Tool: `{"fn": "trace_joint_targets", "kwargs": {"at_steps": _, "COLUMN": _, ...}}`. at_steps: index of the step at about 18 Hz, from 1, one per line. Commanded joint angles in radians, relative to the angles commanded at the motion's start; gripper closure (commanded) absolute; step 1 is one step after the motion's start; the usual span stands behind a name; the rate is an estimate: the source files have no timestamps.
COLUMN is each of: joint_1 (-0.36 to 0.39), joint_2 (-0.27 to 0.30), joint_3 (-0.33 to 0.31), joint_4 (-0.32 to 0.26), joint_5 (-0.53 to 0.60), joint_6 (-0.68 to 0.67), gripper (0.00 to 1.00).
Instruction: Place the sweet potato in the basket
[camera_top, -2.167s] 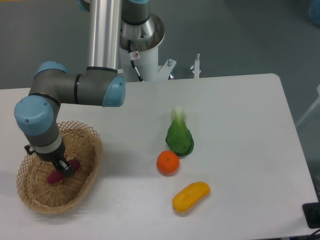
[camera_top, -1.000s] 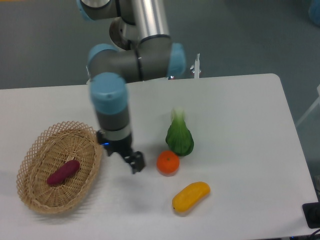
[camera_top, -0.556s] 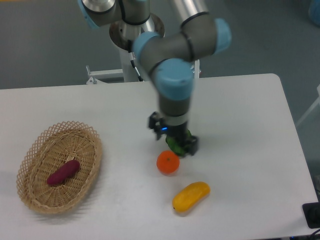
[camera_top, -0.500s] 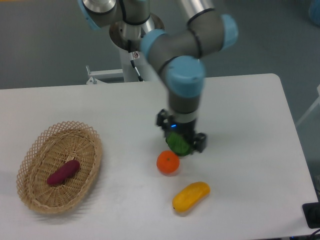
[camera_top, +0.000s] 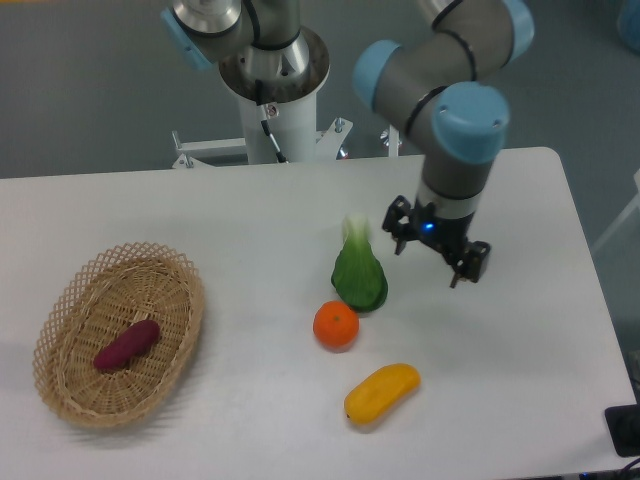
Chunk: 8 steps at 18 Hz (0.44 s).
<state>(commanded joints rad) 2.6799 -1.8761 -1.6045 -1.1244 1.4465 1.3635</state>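
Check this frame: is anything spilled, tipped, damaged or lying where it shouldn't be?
Nothing stands out. The sweet potato lies inside the basket, which sits flat. The leafy green, orange and yellow fruit rest intact on the table. The gripper holds nothing.

Left: sweet potato (camera_top: 127, 343) lies in basket (camera_top: 72, 402).
Middle: leafy vegetable (camera_top: 359, 275) behind orange (camera_top: 336, 325).
Front: oblong fruit (camera_top: 382, 392).

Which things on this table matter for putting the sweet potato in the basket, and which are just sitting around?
Part of the job:
sweet potato, lying inside the basket
basket
gripper, holding nothing

Just lying about:
green leafy vegetable
orange
yellow-orange oblong fruit
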Motion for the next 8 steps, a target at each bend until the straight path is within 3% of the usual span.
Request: {"fn": "trace_joint_targets", "kwargs": {"at_steps": 8, "joint_1": -0.005, "joint_2": -0.005, "joint_3": -0.008, "joint_4": 0.005, "joint_5": 0.012, "joint_6": 0.005, "gripper": 0.00}}
